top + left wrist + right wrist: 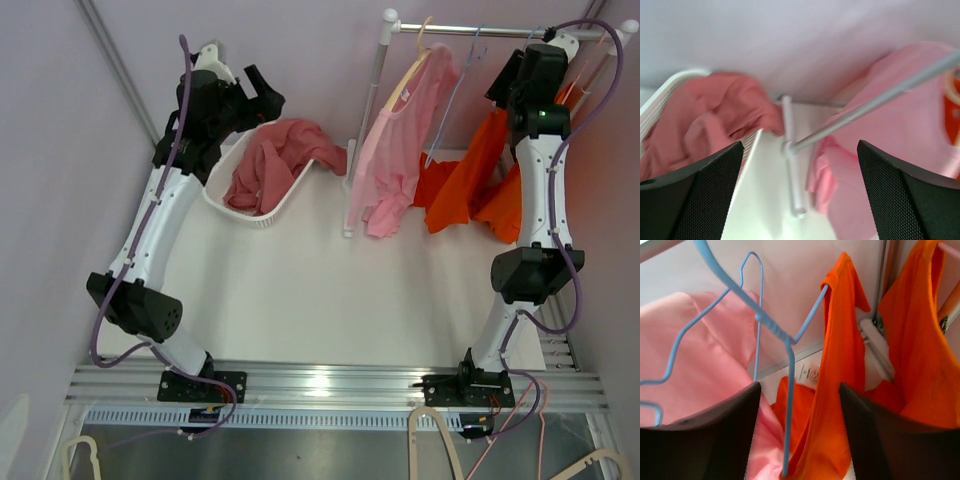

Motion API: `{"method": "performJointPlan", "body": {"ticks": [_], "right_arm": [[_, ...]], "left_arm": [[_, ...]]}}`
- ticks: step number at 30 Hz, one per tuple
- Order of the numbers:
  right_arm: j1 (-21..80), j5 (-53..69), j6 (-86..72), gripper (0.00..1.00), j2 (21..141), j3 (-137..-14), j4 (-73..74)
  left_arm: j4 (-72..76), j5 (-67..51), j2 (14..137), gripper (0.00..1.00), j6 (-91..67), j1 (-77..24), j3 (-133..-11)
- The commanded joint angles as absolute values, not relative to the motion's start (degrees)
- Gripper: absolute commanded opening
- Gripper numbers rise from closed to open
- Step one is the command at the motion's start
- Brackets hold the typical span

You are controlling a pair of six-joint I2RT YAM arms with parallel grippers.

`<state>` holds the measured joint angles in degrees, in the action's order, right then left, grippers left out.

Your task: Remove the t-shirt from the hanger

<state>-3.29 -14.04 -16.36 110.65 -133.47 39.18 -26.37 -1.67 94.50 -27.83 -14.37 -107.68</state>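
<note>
The orange t-shirt (835, 390) hangs at the far right of the scene, under the rail (480, 30), caught by one shoulder on the right tip of a thin blue wire hanger (772, 327). From there it drapes straight down in a long, narrow fold, so its long axis is vertical, with more orange cloth bunched lower down towards the surface (330, 290). The right gripper (800, 390) is by far the nearer one. It is raised to rail height, and in its wrist view the fold and the hanger's downward wire lie directly ahead, in line with the gap between the jaws. The jaws stand moderately apart, and I cannot see them pinching either cloth or wire. By my reading, the next move turns on closing on soft fabric alone, to the right of the wire, and drawing it off the hanger tip. The knit looks limp and matte, while the wire is slick and springy. The left gripper (800, 150) hovers at the far left with its jaws wide and nothing between them, above a white slatted basket (268, 218) holding a crumpled dusty-rose garment (275, 160). A pale pink shirt (400, 150) hangs on the rail between the two arms.
</note>
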Motion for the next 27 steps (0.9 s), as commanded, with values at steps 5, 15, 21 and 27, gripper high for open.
{"method": "performJointPlan", "body": {"ticks": [5, 15, 21, 27], "right_arm": [[-4.39, -15.38, -15.38, 0.07, 112.94, -141.15, 38.59], [-4.92, -11.69, -14.50, 0.00, 111.45, -144.83, 37.88], [-4.92, -8.88, -13.63, 0.00, 107.58, -144.59, 38.23], [-4.92, -4.68, -15.11, 0.00, 101.96, -138.35, 39.20]], "left_arm": [[-17.50, 1.50, 91.94, 1.00, -26.46, -21.44, -109.86], [-4.43, -17.43, 81.40, 0.99, -17.41, -25.14, -101.44], [19.26, -30.21, 73.91, 0.99, -15.21, -26.54, -83.22], [7.56, -30.95, 77.96, 0.99, -9.26, -30.84, -91.67]]}}
